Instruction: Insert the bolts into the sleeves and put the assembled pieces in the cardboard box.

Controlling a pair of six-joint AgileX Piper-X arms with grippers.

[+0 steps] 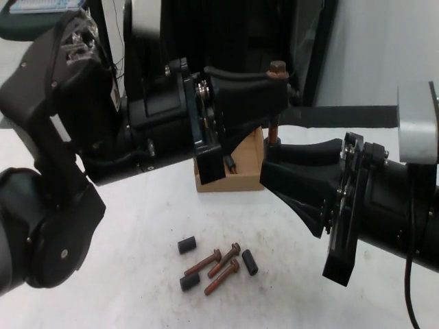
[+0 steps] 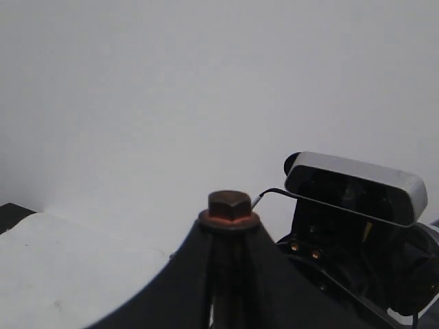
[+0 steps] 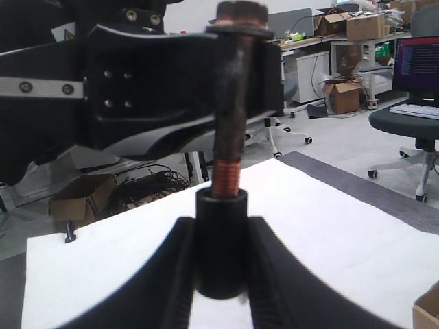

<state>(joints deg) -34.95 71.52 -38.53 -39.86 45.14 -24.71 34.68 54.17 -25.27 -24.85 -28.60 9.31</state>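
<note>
My left gripper (image 1: 274,86) is shut on a rusty bolt (image 1: 275,103), held upright with its hex head (image 2: 229,205) above the fingers. Directly below, my right gripper (image 1: 271,155) is shut on a black sleeve (image 3: 221,243). The bolt's threaded tip (image 3: 226,179) stands in the sleeve's top opening. Both hang above the bench, at the right rim of the cardboard box (image 1: 241,181). Three loose bolts (image 1: 221,264) and three loose black sleeves (image 1: 186,245) lie on the white bench in front.
A dark piece (image 1: 232,164) lies inside the box, partly hidden by the left arm (image 1: 158,116). The right arm's wrist camera (image 2: 357,184) is well to the right of the bolt. Open white bench lies left of and in front of the loose parts.
</note>
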